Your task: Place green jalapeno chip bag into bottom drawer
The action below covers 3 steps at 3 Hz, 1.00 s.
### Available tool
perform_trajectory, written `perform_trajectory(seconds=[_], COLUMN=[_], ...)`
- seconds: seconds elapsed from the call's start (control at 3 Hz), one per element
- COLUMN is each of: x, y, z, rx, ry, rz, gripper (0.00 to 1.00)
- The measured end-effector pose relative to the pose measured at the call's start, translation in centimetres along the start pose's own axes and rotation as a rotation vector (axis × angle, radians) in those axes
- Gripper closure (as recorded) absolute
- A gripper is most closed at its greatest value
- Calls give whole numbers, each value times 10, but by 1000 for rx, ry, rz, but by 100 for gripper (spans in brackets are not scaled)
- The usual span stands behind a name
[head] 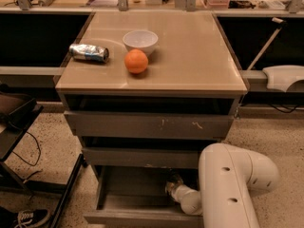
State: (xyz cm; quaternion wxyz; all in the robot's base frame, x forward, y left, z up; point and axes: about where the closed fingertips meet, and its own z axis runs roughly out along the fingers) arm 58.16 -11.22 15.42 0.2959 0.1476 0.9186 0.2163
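The bottom drawer is pulled open at the foot of the grey-brown cabinet, and its floor shows bare on the left. My white arm bends down from the lower right and reaches into the drawer. My gripper is inside the drawer near its back, just under the middle drawer's front. The green jalapeno chip bag is not in view; I cannot tell whether it is hidden at the gripper.
On the cabinet top lie a crushed silver can, a white bowl and an orange. The two upper drawers stand slightly open. A black stand and a shoe are on the floor at the left.
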Motion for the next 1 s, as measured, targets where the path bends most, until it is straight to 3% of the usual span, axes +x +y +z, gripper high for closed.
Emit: perform_trajectory(seconds=[0.33,0.67,1.0], x=[0,0,0], y=[0,0,0], z=[0,0,0], rx=[0,0,0], ry=[0,0,0], rz=[0,0,0], gripper=[12,0,0])
